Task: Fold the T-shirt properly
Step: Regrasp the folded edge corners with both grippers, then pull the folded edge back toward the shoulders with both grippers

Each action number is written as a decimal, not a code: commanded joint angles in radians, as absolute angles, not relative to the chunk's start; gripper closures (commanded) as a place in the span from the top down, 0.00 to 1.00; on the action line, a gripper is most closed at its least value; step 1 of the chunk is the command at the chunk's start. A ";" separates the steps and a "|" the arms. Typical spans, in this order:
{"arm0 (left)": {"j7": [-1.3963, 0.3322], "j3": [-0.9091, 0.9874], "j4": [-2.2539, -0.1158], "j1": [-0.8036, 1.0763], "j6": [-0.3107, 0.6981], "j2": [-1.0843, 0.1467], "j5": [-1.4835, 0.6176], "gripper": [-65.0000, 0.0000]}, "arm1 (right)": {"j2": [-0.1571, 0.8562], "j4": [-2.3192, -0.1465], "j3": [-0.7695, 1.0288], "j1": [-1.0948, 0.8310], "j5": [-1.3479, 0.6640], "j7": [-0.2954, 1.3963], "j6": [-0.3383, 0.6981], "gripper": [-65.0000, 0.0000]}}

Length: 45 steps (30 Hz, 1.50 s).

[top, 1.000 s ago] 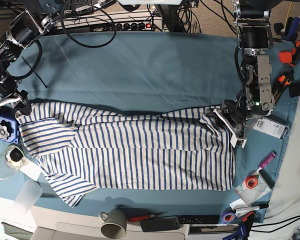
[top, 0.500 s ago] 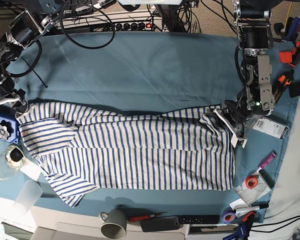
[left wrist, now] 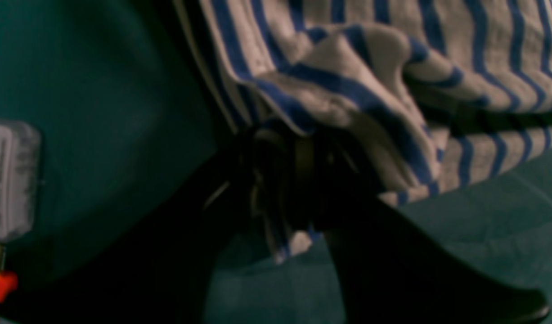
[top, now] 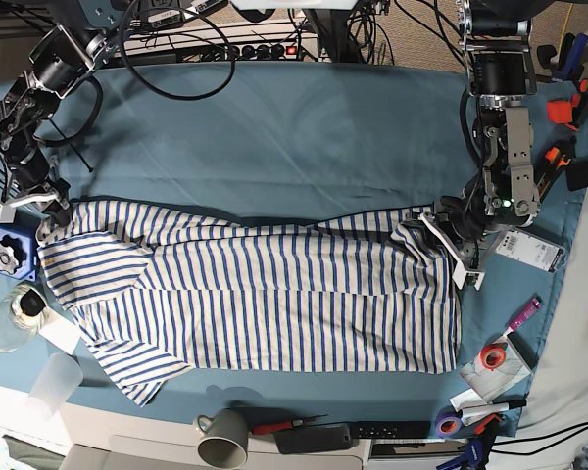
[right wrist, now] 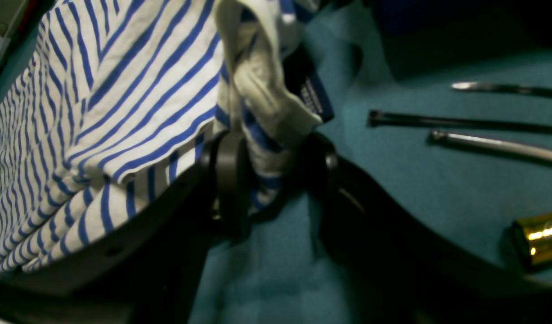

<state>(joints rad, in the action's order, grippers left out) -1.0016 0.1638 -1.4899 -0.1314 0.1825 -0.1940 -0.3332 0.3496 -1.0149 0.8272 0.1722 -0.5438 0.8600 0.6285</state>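
The T-shirt [top: 274, 294], white with thin blue stripes, lies spread lengthwise on the teal cloth [top: 274, 137]. At its right end my left gripper [top: 453, 240] is shut on a bunched corner of the hem. The left wrist view shows striped fabric [left wrist: 347, 67] gathered into the dark gripper [left wrist: 298, 175]. At the shirt's upper left corner my right gripper [top: 47, 217] is shut on the shirt. In the right wrist view a fold of fabric [right wrist: 262, 112] with a dark label is pinched in the gripper [right wrist: 271, 175].
A grey mug [top: 223, 438], a remote [top: 392, 429] and tape rolls [top: 492, 357] line the front edge. A blue block [top: 5, 253], a bottle [top: 15, 318] and a plastic cup [top: 54, 384] sit at the left. Orange clamps [top: 559, 108] and a white box [top: 529, 250] lie at the right.
The right arm has come down slightly at the shirt's upper left corner. The left arm and the shirt's right end have not moved.
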 commanded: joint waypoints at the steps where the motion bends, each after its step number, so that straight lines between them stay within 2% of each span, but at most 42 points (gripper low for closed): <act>1: -1.070 0.160 -1.486 -0.128 0.184 -0.194 -0.330 0.18 | 0.366 -1.019 0.824 0.181 -0.516 0.902 0.620 0.29; 3: -1.070 0.160 -1.486 -0.128 0.184 -0.194 -0.330 0.13 | 0.366 -1.020 0.826 0.183 -0.516 0.914 0.620 0.15; 5: -1.073 0.160 -1.486 -0.128 0.183 -0.194 -0.330 0.00 | 0.366 -1.021 0.826 0.183 -0.516 0.931 0.620 0.00; 16: -1.119 0.160 -1.510 -0.131 0.183 -0.195 -0.330 0.00 | 0.442 -1.061 0.826 0.183 -0.718 1.101 0.621 0.00; 23: -1.190 0.160 -1.603 -0.130 0.183 -0.196 -0.329 0.00 | 0.451 -1.203 0.826 0.179 -0.723 1.181 0.620 0.00; 34: -1.202 0.225 -1.651 -0.130 0.183 -0.200 -0.327 0.00 | 0.451 -1.370 0.826 0.174 -0.762 1.267 0.611 0.00; 45: -1.232 0.239 -1.680 -0.118 0.210 -0.235 -0.356 0.00 | 0.451 -1.396 0.885 0.149 -0.775 1.287 0.609 0.00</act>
